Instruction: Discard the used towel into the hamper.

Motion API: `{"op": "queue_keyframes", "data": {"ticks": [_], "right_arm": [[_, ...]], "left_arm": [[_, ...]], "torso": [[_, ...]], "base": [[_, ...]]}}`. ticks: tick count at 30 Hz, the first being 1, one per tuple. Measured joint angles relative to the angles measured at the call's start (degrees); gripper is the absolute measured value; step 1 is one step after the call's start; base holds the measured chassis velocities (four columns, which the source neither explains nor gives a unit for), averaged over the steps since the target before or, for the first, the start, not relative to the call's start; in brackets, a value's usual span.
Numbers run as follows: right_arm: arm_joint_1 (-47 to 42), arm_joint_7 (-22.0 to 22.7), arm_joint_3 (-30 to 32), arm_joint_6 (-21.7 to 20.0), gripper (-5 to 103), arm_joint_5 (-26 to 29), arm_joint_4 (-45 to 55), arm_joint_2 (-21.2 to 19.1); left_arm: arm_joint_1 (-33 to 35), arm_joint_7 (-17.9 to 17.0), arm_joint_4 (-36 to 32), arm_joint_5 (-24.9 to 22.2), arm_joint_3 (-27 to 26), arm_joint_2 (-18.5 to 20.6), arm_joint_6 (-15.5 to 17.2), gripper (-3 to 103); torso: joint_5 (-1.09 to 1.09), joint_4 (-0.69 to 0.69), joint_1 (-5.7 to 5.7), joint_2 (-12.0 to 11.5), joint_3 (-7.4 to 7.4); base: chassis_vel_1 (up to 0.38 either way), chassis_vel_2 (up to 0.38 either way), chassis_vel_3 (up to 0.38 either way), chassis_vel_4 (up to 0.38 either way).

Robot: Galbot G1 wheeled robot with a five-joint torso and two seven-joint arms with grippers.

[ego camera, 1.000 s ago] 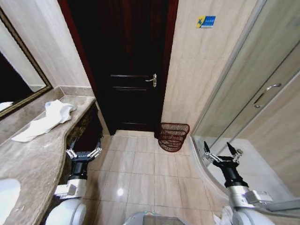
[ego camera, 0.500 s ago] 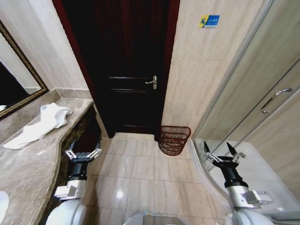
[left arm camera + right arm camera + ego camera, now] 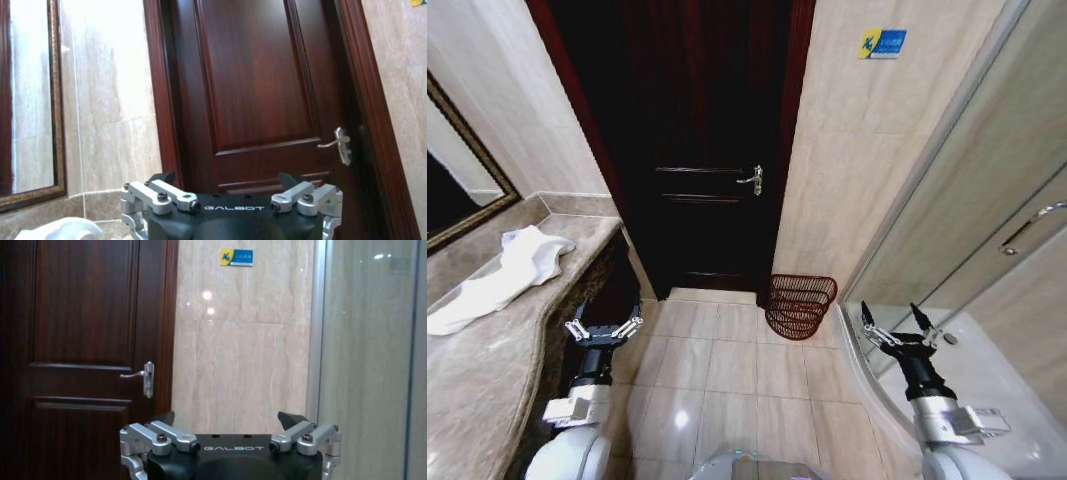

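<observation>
The used towel point(image 3: 497, 282), white and crumpled, lies on the marble counter point(image 3: 487, 370) at the left; a bit of it point(image 3: 63, 231) shows in the left wrist view. The hamper point(image 3: 799, 305), a small reddish-brown wire basket, stands on the floor against the tiled wall right of the dark door point(image 3: 702, 150). My left gripper point(image 3: 603, 329) is open, held low beside the counter's edge, empty. My right gripper point(image 3: 896, 322) is open too, low at the right by the shower glass, to the right of the hamper. Both grippers point(image 3: 230, 186) point(image 3: 227, 424) point toward the door wall.
A framed mirror point(image 3: 452, 195) hangs above the counter. A glass shower enclosure point(image 3: 987, 230) with a handle lines the right side, its curved base reaching toward the floor tiles point(image 3: 737, 370). The door handle point(image 3: 751, 180) faces me.
The whole view has shifted: the towel and counter slid left and down, the hamper a little to the right, so I have moved toward the door. Both grippers stay open and held as before.
</observation>
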Motion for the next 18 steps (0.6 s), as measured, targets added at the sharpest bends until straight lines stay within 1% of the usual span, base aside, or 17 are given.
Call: {"op": "queue_keyframes", "data": {"ticks": [9, 18], "right_arm": [[-0.04, -0.05, -0.09, 0.28, 100, 0.0, -0.23, 0.09], [0.12, -0.18, -0.14, 0.31, 100, -0.02, -0.34, 0.11]], "left_arm": [[0.57, -0.22, -0.08, -0.48, 0.27, -0.4, 1.06, 100], [0.61, -0.24, 0.22, -0.47, 0.1, -0.43, 1.19, 100]], "torso": [[0.0, 0.0, 0.0, 0.0, 0.0], [0.0, 0.0, 0.0, 0.0, 0.0]], "base": [[-0.075, 0.086, 0.074, -0.073], [-0.065, 0.103, 0.1, -0.062]]}}
